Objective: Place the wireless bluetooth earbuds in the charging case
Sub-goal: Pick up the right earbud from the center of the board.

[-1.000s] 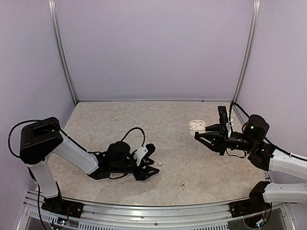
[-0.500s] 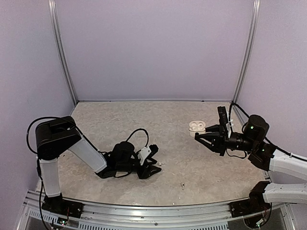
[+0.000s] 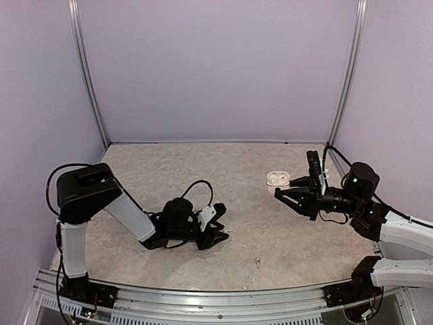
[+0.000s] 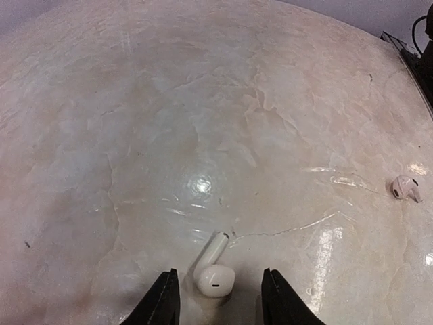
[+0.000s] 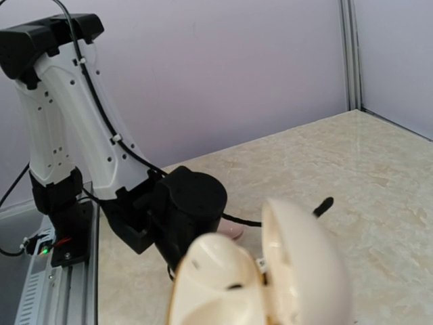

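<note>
Creeping forward along the table (image 3: pixel 169 176) over the last second, the left hand (image 4: pixel 218 292) now has its fingers spread open on either side of one earbud (image 4: pixel 214 274). The earbud lies flat between them with gaps on both sides, its stem pointing away from the wrist. From above, that same left hand (image 3: pixel 218 233) sits low on the table, and the left arm (image 3: pixel 101 200) behind it has swung further in than before.

A second earbud (image 4: pixel 405 188) lies well off to the side, and neither bud has shifted.

The right hand (image 3: pixel 285 187) hasn't budged, with its fingers holding the charging case (image 3: pixel 276 178). The case is held lid open above the table, big and blurry in the right wrist view.
</note>
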### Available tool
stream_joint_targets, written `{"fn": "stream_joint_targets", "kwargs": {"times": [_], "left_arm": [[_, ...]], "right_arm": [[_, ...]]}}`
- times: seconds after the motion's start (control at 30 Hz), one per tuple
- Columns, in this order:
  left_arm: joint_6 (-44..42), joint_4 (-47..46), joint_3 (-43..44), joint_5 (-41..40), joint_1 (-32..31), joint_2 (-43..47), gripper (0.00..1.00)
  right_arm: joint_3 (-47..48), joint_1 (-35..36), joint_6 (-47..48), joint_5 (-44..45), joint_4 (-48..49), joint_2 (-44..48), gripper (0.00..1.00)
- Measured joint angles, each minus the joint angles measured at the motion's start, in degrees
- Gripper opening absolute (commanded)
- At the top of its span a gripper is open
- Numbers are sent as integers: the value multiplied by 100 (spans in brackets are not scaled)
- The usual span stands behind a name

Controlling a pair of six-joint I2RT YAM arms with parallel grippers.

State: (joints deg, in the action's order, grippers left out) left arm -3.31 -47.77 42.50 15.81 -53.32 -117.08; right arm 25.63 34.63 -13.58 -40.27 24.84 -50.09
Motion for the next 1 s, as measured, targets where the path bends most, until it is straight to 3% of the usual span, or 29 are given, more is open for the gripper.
{"fn": "stream_joint_targets", "kwargs": {"times": [0.47, 0.77, 1.0], "left_arm": [[-643, 557, 299, -212, -7, 7, 19], [-914, 1408, 374, -509, -245, 382, 17], [-1117, 2229, 374, -852, -535, 1220, 17]], "right_arm": [[0, -13, 26, 0, -28, 0, 0], [0, -28, 46, -2, -24, -17, 0], [0, -31, 92, -120, -24, -144, 0]]}}
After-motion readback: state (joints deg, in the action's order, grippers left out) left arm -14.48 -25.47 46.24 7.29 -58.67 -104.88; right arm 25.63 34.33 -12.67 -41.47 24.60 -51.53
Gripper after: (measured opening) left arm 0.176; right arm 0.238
